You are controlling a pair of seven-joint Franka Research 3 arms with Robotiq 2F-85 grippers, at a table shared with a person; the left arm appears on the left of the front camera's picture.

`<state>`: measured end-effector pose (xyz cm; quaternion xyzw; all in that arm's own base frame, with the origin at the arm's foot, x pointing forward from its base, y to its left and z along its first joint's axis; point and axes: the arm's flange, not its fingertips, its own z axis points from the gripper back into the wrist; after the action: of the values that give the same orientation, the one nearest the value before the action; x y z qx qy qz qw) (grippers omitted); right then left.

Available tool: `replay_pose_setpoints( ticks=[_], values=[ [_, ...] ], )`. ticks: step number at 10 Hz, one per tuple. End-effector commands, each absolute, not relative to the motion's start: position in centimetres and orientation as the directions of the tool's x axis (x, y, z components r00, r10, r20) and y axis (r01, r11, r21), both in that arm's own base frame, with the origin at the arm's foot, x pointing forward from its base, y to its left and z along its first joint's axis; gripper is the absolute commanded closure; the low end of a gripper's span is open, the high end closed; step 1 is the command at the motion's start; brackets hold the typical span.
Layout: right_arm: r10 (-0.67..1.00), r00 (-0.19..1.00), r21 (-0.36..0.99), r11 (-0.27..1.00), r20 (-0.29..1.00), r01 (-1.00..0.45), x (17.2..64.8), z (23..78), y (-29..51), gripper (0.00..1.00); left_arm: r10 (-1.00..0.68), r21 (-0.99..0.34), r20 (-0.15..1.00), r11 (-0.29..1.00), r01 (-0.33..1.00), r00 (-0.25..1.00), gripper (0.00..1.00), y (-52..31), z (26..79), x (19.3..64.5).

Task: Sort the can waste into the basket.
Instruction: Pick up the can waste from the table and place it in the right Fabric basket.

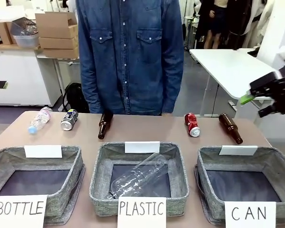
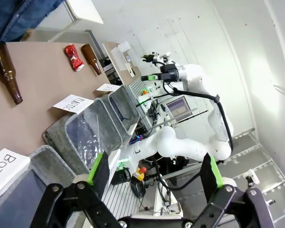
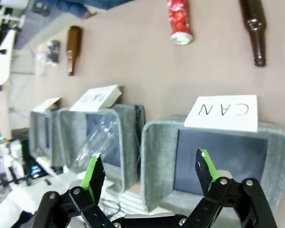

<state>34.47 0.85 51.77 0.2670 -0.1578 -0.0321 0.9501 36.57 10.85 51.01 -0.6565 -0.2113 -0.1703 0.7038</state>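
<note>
Clearly still at the start, no can in yet: dark can (image 1: 69,119) lying far left beside a plastic bottle (image 1: 39,119), red can (image 1: 192,124) lying right of centre near a brown bottle (image 1: 230,128), basket (image 1: 205,159) marked CAN at front right. Left gripper (image 2: 154,168) spread wide, holding nothing. Right gripper (image 1: 256,103) likewise wide and bare, raised off the table's right edge. Step in hand: approach for first pick. Next, probably: lower right gripper over red can, fingers across its body, close, carry to basket.

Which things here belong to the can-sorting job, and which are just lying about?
For the job: shiny red metal can; dark metal can with silver top; grey woven basket marked CAN.
Lying about: two brown glass bottles; two clear plastic bottles; grey baskets marked PLASTIC and BOTTLE.
</note>
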Motion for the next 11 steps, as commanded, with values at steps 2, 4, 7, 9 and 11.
replay_pose_setpoints(
  ticks=[2, 4, 7, 9, 11],
  values=[
    [-0.161, 0.956, 0.337, 0.939, 0.245, 0.071, 42.8, 48.5, 6.8, 0.0, 0.03, -0.843, 0.537, 0.069, 0.534, 0.843, 0.0, 11.0, 51.2, 36.4],
    [-0.137, 0.951, 0.259, 0.964, 0.278, 0.063, 47.5, 43.4, 10.5, 0.0, 0.03, -0.843, 0.537, 0.069, 0.534, 0.843, 0.0, 11.0, 51.2, 36.4],
    [-0.123, 0.92, 0.167, 0.984, 0.373, 0.064, 53.8, 36.4, 12.4, 0.0, 0.03, -0.843, 0.537, 0.069, 0.534, 0.843, 0.0, 11.0, 51.2, 36.4],
    [-0.186, 0.913, 0.185, 0.975, 0.363, 0.125, 55.6, 34.0, 12.7, 0.0, 0.03, -0.843, 0.537, 0.069, 0.534, 0.843, 0.0, 11.0, 51.2, 36.4],
    [-0.098, 0.925, 0.192, 0.981, 0.368, 0.028, 53.1, 34.8, 11.5, 0.0, 0.03, -0.843, 0.537, 0.069, 0.534, 0.843, 0.0, 11.0, 51.2, 36.4]
  ],
)
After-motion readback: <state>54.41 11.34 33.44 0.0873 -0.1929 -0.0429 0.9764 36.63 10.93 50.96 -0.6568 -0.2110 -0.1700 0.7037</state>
